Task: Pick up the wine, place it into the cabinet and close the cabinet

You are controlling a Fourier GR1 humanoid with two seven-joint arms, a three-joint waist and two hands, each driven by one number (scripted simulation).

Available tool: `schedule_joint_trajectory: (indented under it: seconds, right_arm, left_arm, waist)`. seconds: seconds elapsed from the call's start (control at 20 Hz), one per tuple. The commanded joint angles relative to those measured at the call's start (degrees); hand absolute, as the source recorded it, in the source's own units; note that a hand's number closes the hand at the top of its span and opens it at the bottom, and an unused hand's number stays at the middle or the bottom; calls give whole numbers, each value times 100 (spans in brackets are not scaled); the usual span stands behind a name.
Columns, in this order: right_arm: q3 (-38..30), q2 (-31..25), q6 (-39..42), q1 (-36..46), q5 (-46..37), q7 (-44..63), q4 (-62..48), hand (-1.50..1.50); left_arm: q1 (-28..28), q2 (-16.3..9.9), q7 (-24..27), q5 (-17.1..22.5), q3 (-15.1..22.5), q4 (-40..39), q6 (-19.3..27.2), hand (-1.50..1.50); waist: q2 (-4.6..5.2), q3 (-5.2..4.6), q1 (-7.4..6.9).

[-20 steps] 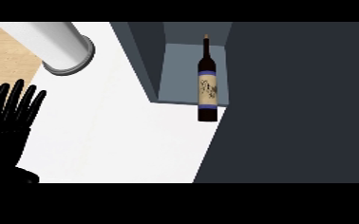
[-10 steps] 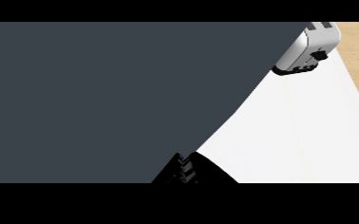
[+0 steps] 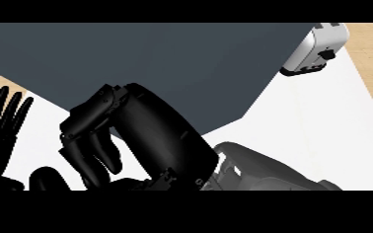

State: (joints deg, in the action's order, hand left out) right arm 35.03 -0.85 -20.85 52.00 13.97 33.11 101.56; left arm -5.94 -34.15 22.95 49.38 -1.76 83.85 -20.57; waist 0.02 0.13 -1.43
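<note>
My right hand (image 3: 138, 133) filled the lower middle of the head view, back turned up, fingers (image 3: 98, 150) curled downward with nothing visible between them. It lay over the white worktop (image 3: 306, 123), just in front of the dark cabinet (image 3: 167, 64). Its grey forearm (image 3: 266, 170) ran off toward the lower right.

My left hand (image 3: 13, 123) rested at the left edge, fingers straight and spread, holding nothing.

The wine was not visible. A broad dark-grey cabinet face covered the upper view and no opening showed in it. I judged the bottle to be inside behind that face, but the view could not confirm it. Whether the door was fully shut could not be read either, as no seam or hinge line was in sight.

Handling notes, as judgement only: a wine bottle is rigid glass, heavy for its width, smooth and liable to slip, and breakable if tipped. The body below the shoulder would be the place to grip, fingers wrapped round the widest part and the bottle kept upright. The neck would give poor control.

A white-and-grey appliance (image 3: 315, 49) stood at the upper right, on the worktop just beside the cabinet.
</note>
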Motion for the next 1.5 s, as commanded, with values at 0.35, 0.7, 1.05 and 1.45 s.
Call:
schedule_joint_trajectory:
  seconds: [0.35,0.7,1.05,1.45]
  right_arm:
    - [-613,85,165,48,737,-1427,-1839,150]
    - [-1227,-170,940,23,625,-1561,-2337,150]
    - [-1502,-333,1511,18,642,-2225,-3164,150]
    - [-1783,-635,1853,170,569,-2590,-3691,150]
  left_arm:
    - [15,11,-151,-23,-338,38,-234,-150]
    - [109,80,-239,-86,-435,-203,-255,-150]
    - [314,65,-317,-29,-535,-273,-257,-150]
    - [367,26,-358,13,-546,-431,-520,-150]
  waist:
    - [17,-14,7]
    - [18,-15,94]
    - [46,-15,63]
    - [84,-21,64]
